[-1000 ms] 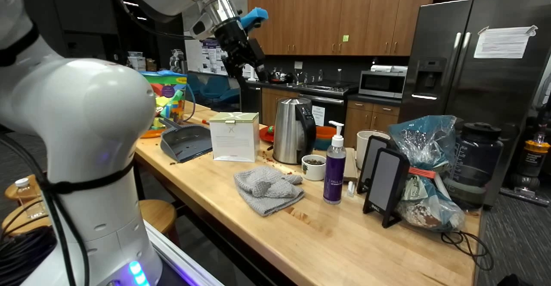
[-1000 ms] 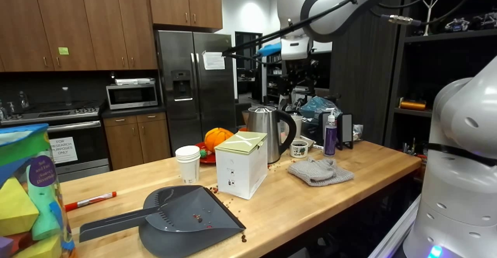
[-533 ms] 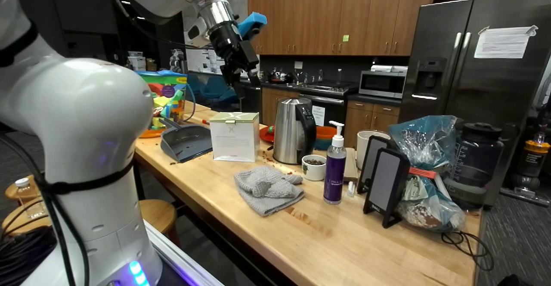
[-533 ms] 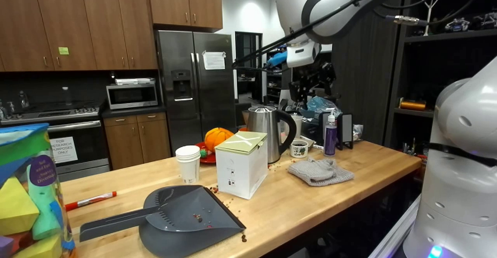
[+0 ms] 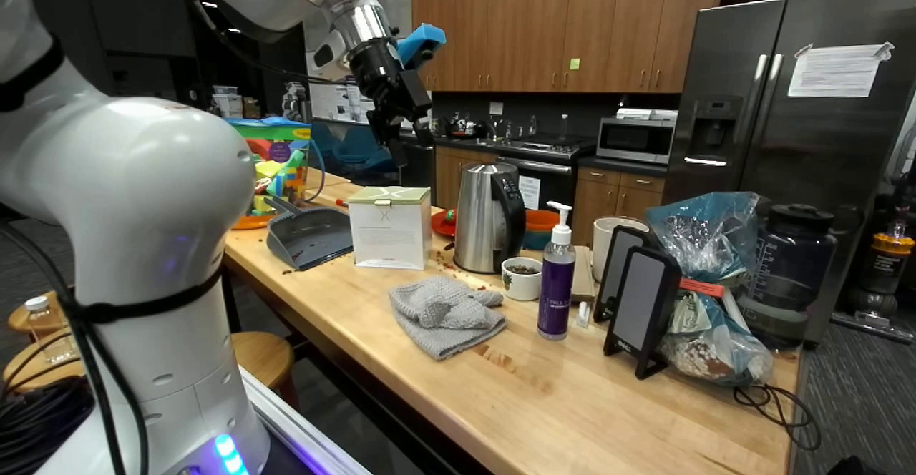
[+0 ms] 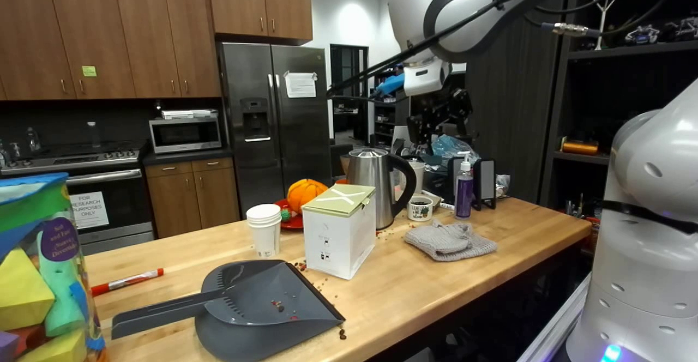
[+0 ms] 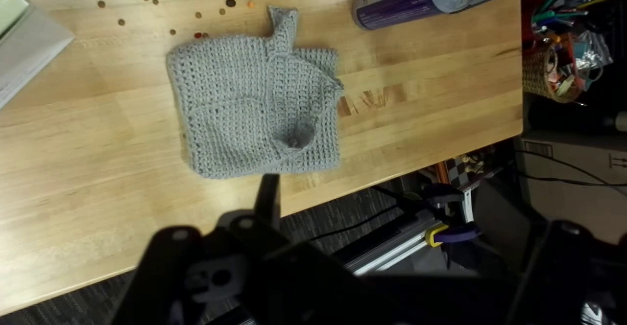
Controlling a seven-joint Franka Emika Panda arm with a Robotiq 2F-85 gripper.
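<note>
My black gripper [image 5: 411, 143] hangs in the air above the wooden counter [image 5: 544, 396], pointing downward at a tilt. Its fingertips stand apart and hold nothing. In the wrist view one finger [image 7: 268, 195] shows against the counter's edge, while the opposite side of the gripper [image 7: 387, 190] is dark and blurred. A grey knitted cloth [image 7: 230, 104], folded and bunched, lies on the counter ahead of the fingers, clear of them. Both exterior views show this cloth [image 6: 450, 241] well below the gripper. Near it are a white box [image 5: 390, 232] with a green lid and a steel kettle [image 5: 476, 217].
Beyond the cloth stand a purple pump bottle [image 5: 557, 282], a small bowl [image 5: 521, 279] and black speakers [image 5: 642, 310]. A grey dustpan [image 6: 262, 307], paper cups [image 6: 264, 230] and a red marker [image 6: 128, 281] occupy the opposite end. Small beans are scattered around the box.
Early in the last second the wrist turned and shifted slightly, and the gripper came a little lower. Over the latest half second it has hardly moved. The objects on the counter stayed put.
</note>
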